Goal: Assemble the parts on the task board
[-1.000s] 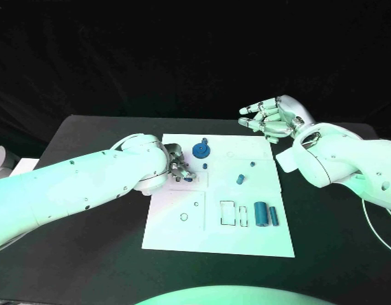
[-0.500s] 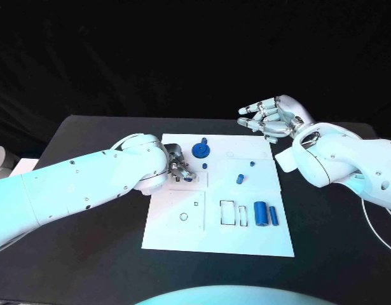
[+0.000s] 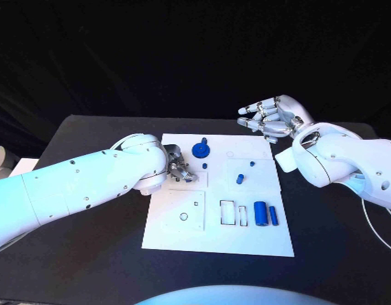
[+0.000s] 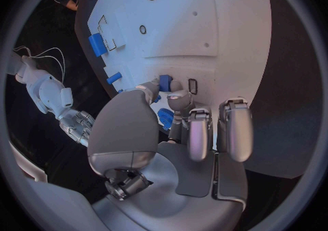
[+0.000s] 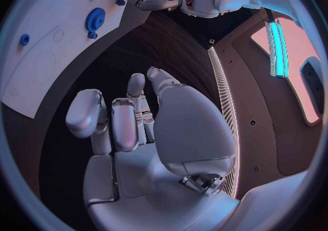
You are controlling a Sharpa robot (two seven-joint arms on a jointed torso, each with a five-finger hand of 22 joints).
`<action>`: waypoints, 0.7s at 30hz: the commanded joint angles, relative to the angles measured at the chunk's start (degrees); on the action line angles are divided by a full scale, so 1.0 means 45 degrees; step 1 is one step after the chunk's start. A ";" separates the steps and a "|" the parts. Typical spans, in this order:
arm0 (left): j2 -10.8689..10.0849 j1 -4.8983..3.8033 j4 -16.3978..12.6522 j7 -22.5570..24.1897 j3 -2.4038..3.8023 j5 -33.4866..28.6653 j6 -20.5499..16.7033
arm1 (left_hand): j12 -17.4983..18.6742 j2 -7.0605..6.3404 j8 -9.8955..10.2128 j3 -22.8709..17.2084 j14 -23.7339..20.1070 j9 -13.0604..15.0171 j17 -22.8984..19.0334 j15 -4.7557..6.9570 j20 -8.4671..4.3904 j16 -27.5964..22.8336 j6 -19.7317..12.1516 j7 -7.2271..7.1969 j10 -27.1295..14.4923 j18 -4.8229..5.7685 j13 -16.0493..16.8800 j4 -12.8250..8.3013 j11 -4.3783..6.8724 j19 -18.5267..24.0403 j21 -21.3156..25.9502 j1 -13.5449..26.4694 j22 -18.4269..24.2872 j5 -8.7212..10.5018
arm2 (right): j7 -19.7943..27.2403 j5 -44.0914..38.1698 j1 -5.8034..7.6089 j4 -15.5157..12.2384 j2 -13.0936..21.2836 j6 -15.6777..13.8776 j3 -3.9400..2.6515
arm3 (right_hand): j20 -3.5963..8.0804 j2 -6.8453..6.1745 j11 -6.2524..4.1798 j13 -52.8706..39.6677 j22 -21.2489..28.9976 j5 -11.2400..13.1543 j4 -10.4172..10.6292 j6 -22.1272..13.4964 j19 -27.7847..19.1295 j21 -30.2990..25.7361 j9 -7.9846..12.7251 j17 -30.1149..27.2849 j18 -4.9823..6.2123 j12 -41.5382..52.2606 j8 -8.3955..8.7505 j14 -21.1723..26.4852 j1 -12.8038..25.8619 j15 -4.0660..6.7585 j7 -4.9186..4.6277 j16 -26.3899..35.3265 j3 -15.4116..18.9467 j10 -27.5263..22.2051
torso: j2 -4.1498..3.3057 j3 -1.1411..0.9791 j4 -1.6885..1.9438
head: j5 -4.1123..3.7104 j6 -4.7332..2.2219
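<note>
- White task board [image 3: 215, 244] mid-table; blue gear [image 3: 201, 150] seated at its 12 o'clock; two blue cylinders [image 3: 265, 213] lie loose at 4 o'clock; outlined slots unfilled; most work remains, by my reading
- left hand [image 3: 178, 169] pinches small blue part [image 4: 164, 82] at board's 9 o'clock edge
- right hand [image 3: 270, 119] hovers off board at 1 o'clock, fingers loosely curled, holding nothing
- versus a second ago: nothing moved

Light falls from above onto the board [image 3: 218, 216], which shows bright white and sharp against the dark table [image 3: 95, 254] and the black backdrop. A bluish sheen lies on the left arm [image 3: 67, 190]. Soft shadow sits beneath that arm at the board's edge. Both wrist views are fisheye circles in dark frames, where the board's straight edges bow. A glowing cyan strip [image 5: 275, 39] and pinkish panels glare in the right wrist view.
</note>
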State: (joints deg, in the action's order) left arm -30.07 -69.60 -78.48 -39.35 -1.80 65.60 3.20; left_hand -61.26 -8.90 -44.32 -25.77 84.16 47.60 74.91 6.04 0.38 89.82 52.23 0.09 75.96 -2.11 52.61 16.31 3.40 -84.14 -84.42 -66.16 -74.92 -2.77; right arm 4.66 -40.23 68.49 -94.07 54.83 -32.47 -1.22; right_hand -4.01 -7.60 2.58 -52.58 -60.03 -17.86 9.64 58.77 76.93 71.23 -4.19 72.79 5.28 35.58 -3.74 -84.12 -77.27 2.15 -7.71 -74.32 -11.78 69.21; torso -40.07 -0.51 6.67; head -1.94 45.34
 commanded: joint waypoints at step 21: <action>0.0168 0.0105 0.0363 -0.0826 -0.0037 -0.0297 0.0269 | -0.0151 0.0493 0.0063 0.0183 0.1297 0.0074 0.3354 0.0131 -0.0135 0.0039 0.0205 -0.0057 0.0148 0.0162 0.0000 0.0040 0.0086 -0.0830 -0.0150 0.0458 -0.2339 -0.0040 | 0.0078 -0.0124 -0.0008 -0.0028 0.0022 0.0159 -0.0001 | -0.0033 -0.0034 -0.0005 0.0045 0.0038 -0.0037 0.0029 0.0026 -0.0069 -0.0078 -0.0016 -0.0016 0.0170 -0.0076 -0.0046 -0.0367 0.0174 -0.0075 -0.0003 0.0066 0.0154 -0.0050 | -0.0005 0.0001 0.0030 | -0.0051 -0.0038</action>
State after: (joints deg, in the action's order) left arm -29.39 -69.59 -77.17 -39.26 -1.66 64.93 3.27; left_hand -61.69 -7.50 -44.33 -24.94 83.96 47.88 74.95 6.24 0.18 89.82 52.75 0.00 76.37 -1.79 52.57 16.76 3.80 -83.93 -84.91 -63.91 -74.91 -2.77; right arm 4.63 -40.24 68.49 -94.13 54.96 -32.45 -1.22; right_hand -4.01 -7.84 2.58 -52.47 -59.95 -17.86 9.64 58.77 76.93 71.23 -4.18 72.79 5.28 35.58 -3.74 -84.12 -77.05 2.15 -7.71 -74.33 -11.47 69.22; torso -40.10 -0.48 6.77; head -2.17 45.11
